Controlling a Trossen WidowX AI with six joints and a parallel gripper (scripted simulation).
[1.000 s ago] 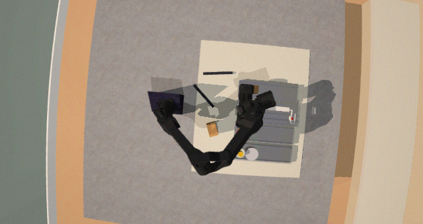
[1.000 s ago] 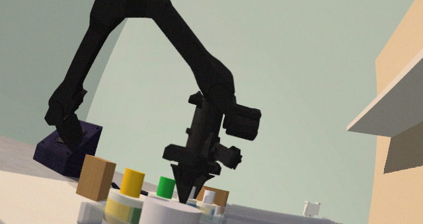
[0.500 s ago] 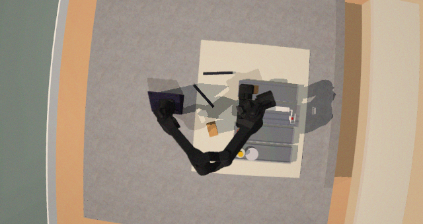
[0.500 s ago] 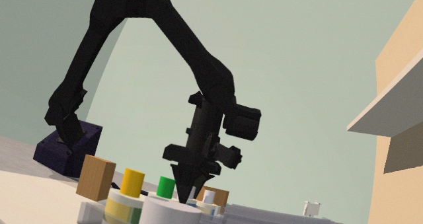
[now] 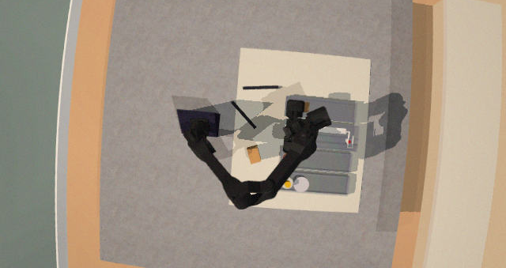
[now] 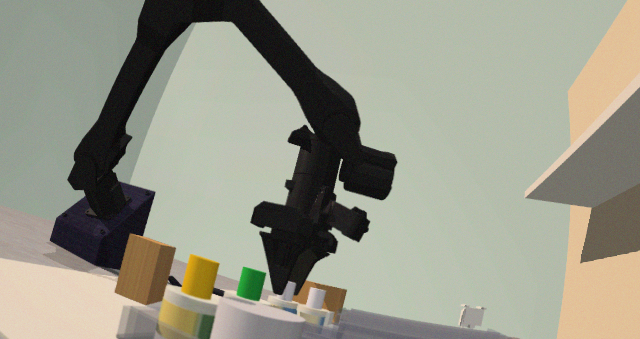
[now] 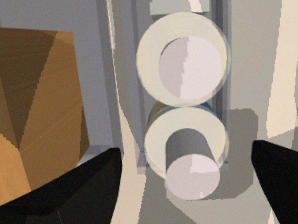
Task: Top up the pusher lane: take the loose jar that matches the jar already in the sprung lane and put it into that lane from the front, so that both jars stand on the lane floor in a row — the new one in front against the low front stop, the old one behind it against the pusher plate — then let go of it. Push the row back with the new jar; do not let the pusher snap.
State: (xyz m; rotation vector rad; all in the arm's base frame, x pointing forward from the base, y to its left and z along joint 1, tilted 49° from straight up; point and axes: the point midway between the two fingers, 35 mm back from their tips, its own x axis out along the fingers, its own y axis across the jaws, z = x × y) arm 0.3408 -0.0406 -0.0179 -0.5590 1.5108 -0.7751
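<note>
Two matching jars with cream lids and white caps stand in a row in the sprung lane. The front jar is upright at the lane's front end, close against the rear jar. A pale plate shows behind the rear jar at the top of the wrist view. My gripper is open around the front jar, with a visible gap on both sides. The low front stop and the jar bottoms are hidden, so contact with the floor cannot be told.
A wooden block stands left of the lane in the wrist view. Another block, a yellow-capped jar, a green-capped jar and a pale round container stand nearby. Two dark pens lie in front.
</note>
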